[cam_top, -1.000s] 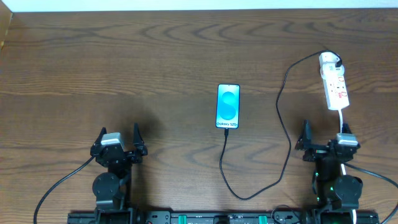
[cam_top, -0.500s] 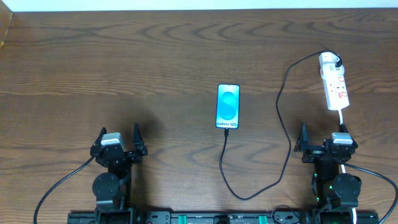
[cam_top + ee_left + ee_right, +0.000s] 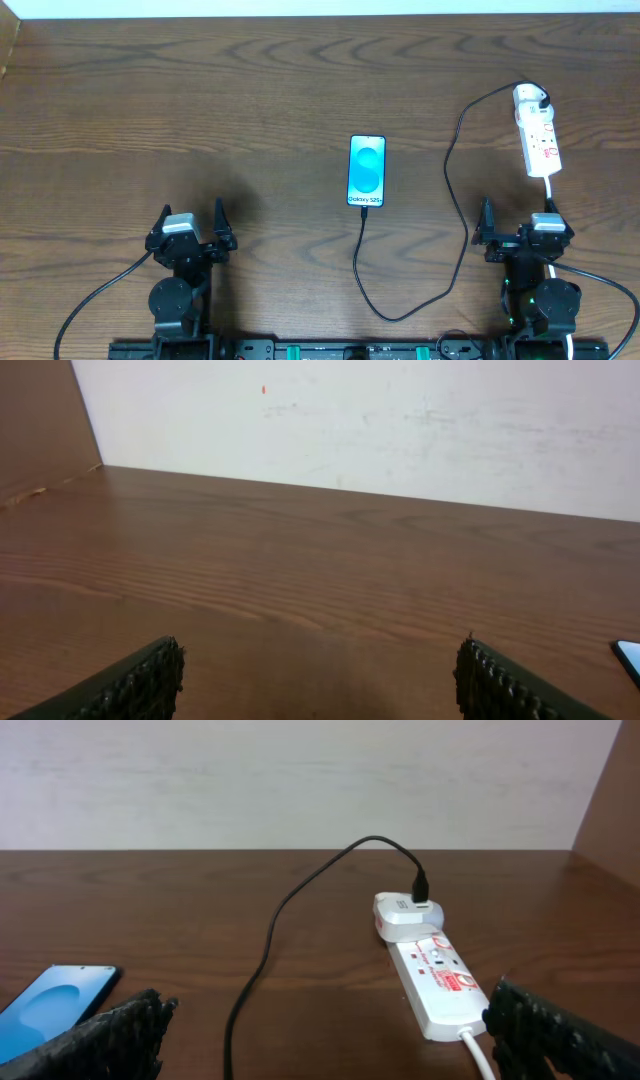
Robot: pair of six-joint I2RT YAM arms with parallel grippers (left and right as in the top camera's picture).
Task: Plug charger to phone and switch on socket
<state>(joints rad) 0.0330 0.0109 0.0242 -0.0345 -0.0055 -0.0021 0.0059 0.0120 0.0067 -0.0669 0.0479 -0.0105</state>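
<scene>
The phone point(image 3: 367, 170) lies at the table's centre, blue screen up; its corner shows in the right wrist view point(image 3: 50, 1002) and the left wrist view point(image 3: 630, 656). The black charger cable point(image 3: 452, 215) runs from the phone's near end in a loop to the white socket strip point(image 3: 538, 135) at the far right. Its black plug point(image 3: 421, 886) sits in a white adapter at the strip's far end point(image 3: 435, 968). My left gripper point(image 3: 190, 228) is open and empty at the near left. My right gripper point(image 3: 518, 224) is open and empty just in front of the strip.
The strip's white cord point(image 3: 551, 192) runs toward my right arm. A white wall point(image 3: 380, 420) stands behind the table's far edge. A wooden side panel point(image 3: 40, 420) rises at the far left, another at the right point(image 3: 612, 800).
My right gripper has barely moved. The phone, cable, strip and left arm have not moved.
</scene>
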